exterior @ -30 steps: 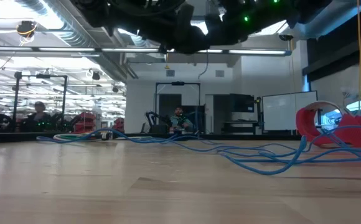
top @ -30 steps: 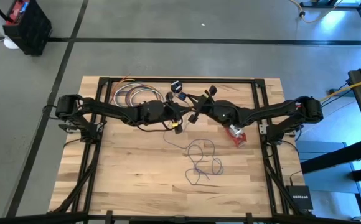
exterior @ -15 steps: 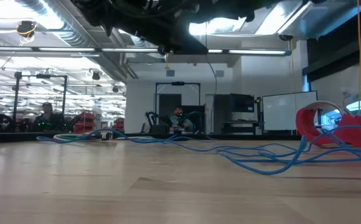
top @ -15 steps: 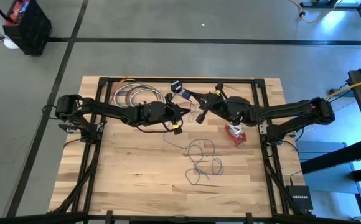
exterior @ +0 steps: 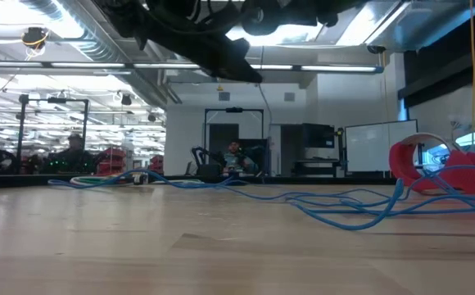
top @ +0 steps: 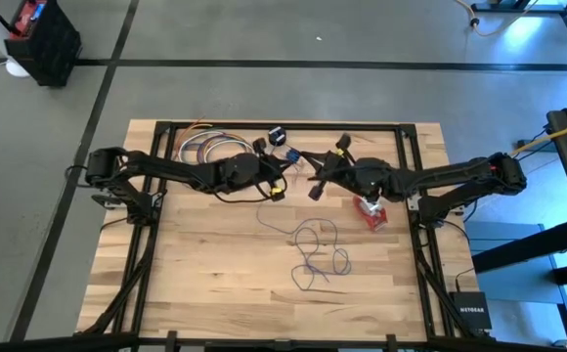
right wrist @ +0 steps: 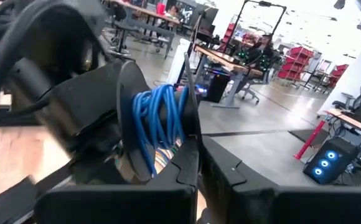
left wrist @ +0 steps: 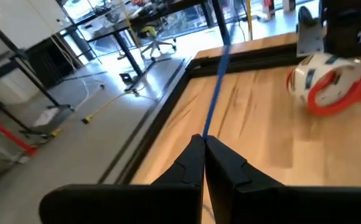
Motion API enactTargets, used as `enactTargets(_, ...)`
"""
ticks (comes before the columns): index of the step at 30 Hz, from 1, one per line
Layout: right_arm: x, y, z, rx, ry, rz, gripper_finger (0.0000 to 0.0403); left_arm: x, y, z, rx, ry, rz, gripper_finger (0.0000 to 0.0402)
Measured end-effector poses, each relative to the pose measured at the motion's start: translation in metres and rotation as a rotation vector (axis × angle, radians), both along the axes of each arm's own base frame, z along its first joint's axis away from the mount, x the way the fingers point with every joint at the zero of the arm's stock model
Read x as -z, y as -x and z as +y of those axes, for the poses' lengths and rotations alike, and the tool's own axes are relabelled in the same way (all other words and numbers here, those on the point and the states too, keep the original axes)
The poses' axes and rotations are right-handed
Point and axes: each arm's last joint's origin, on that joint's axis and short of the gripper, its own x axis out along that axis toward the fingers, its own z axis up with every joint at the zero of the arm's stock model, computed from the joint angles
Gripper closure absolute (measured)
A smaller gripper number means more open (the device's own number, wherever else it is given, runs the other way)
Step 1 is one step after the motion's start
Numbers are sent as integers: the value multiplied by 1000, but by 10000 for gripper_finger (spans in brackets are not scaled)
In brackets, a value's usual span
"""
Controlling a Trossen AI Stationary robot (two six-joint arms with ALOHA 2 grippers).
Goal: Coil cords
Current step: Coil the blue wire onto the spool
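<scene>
My left gripper (left wrist: 203, 138) is pinched tight on the blue cord (left wrist: 217, 87) above the table's far middle, my right gripper (right wrist: 198, 146) is closed beside the coiled turns, and loose loops (top: 318, 254) lie on the table (top: 205, 274) near the red-and-white tape dispenser.

1 blue cord, 1 bundle of many-coloured cords and 2 arms (top: 181, 173).

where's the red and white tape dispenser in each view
High view: red-and-white tape dispenser lies on the table just below the right arm, right of centre.
Low view: at the far right edge, behind the blue cord.
Left wrist view: upper right, on the wood.
Right wrist view: not in it.
Shared landmark: the blue cord.
</scene>
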Motion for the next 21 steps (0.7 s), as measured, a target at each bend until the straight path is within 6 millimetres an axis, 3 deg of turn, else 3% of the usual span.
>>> enactTargets(13, 25, 6, 9, 35, 77, 318, 390, -42, 35, -3, -48, -70, 27, 399)
enactTargets(21, 43, 2, -3, 141, 100, 446, 390, -46, 36, -15, -16, -7, -16, 399)
